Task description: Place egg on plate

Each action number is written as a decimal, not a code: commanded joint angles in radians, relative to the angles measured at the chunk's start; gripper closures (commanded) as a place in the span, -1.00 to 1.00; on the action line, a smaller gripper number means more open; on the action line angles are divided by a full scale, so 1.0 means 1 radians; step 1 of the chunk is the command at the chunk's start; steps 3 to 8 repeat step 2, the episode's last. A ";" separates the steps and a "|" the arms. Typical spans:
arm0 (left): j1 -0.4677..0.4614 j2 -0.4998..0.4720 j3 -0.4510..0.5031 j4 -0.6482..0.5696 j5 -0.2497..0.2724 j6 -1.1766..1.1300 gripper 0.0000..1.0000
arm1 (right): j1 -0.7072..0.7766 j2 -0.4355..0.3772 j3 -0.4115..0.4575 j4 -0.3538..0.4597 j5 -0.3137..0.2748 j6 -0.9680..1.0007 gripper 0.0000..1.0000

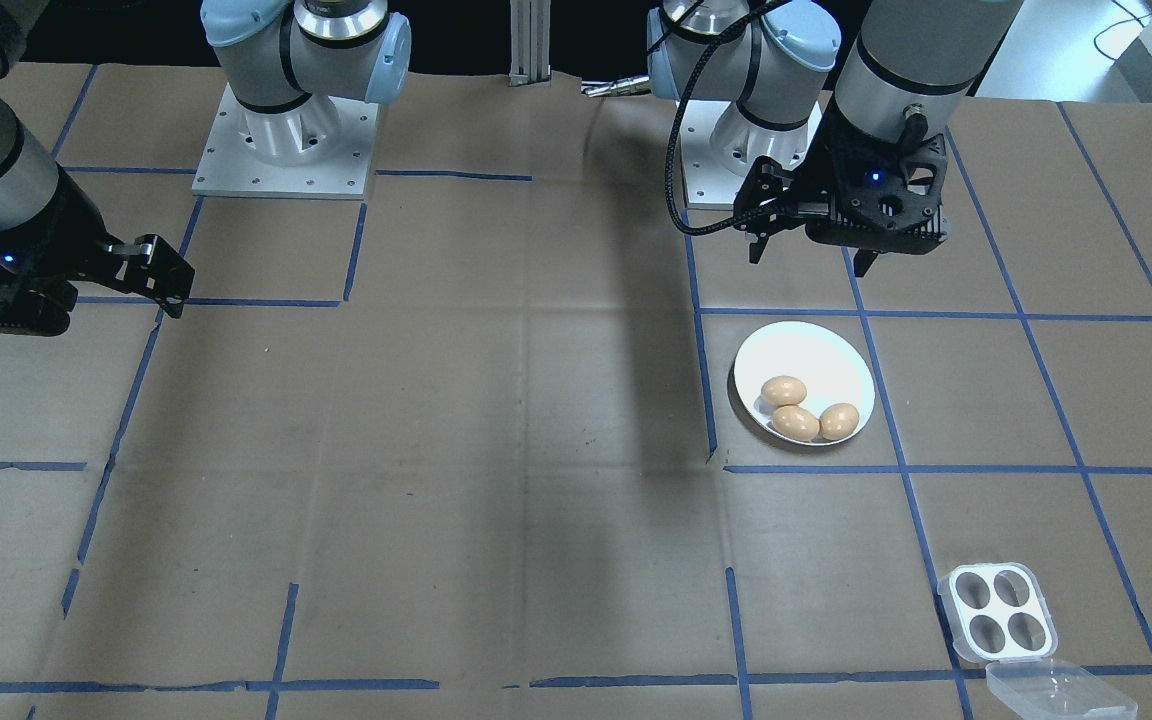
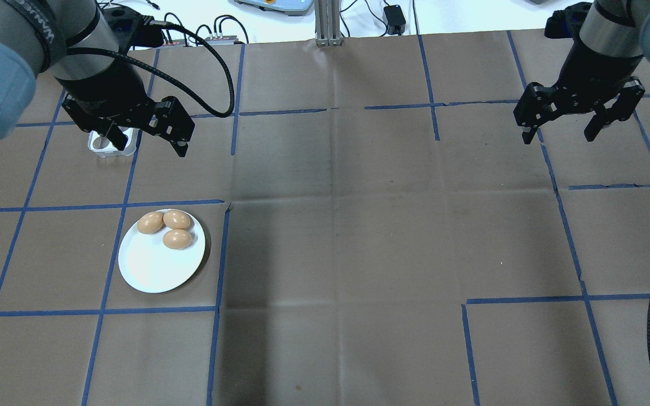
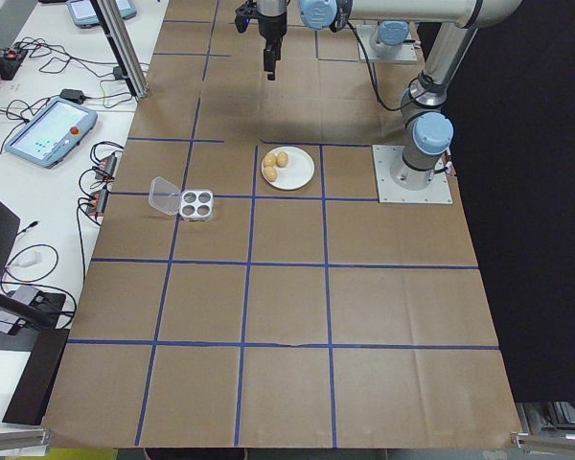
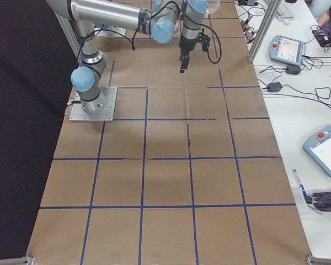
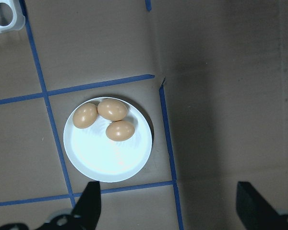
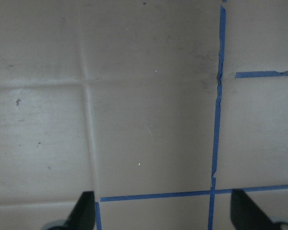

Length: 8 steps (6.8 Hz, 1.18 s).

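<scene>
On round white plate (image 1: 826, 362), smooth eggs (image 1: 797, 422)

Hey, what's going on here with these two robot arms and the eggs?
The arms are moving eggs from a small egg tray onto a white plate. Right now three brown eggs sit together on the plate and all four cups of the tray look empty. Neither arm holds anything: the left tool hangs open above the table, and the right tool hangs open on the far side.

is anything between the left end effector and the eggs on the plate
Nothing visible. The left end effector hangs open above the table, apart from the plate, and the three eggs lie uncovered on it. The egg tray sits off to the side.
</scene>
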 commanded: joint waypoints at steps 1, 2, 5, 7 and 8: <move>0.001 0.000 0.001 0.002 0.000 0.000 -0.99 | 0.000 0.000 0.000 0.000 0.000 0.000 -1.00; 0.000 0.001 -0.001 0.000 0.000 0.000 -0.99 | 0.000 0.000 0.000 0.000 0.000 0.000 -1.00; 0.000 0.001 -0.001 0.000 0.000 0.000 -0.99 | 0.000 0.000 0.000 0.000 0.000 0.000 -1.00; 0.000 0.001 -0.001 0.000 0.000 0.000 -0.99 | 0.000 0.000 0.000 0.000 0.000 0.000 -1.00; 0.000 0.001 -0.001 0.000 0.000 0.000 -0.99 | 0.000 0.000 0.000 0.000 0.000 0.000 -1.00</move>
